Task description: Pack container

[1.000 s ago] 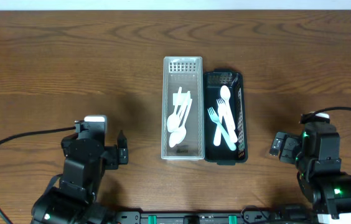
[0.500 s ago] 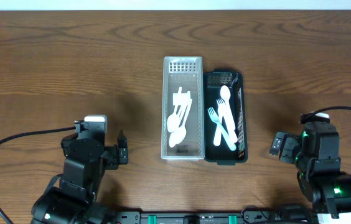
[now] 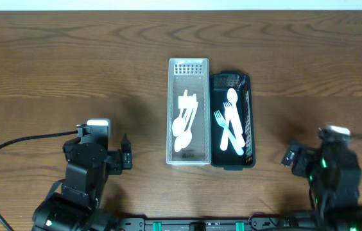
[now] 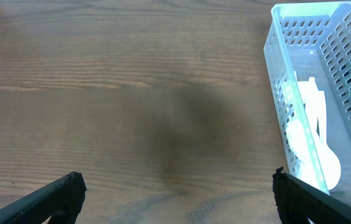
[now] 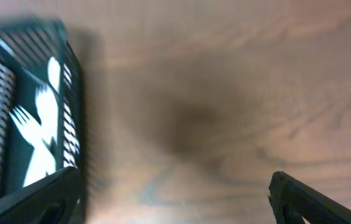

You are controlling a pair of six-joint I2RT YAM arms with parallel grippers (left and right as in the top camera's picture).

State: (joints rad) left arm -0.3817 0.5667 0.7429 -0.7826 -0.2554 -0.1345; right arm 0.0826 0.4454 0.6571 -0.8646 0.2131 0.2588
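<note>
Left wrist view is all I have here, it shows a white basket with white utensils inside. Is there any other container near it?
Observer: Yes. A black basket sits right against the white basket, on its right side.
Operator: What is in the black one?
Observer: White plastic cutlery, including a fork and a spoon.
Operator: Where is the right gripper?
Observer: The right gripper is open and holds nothing. It is over bare table to the right of the black basket.
</note>
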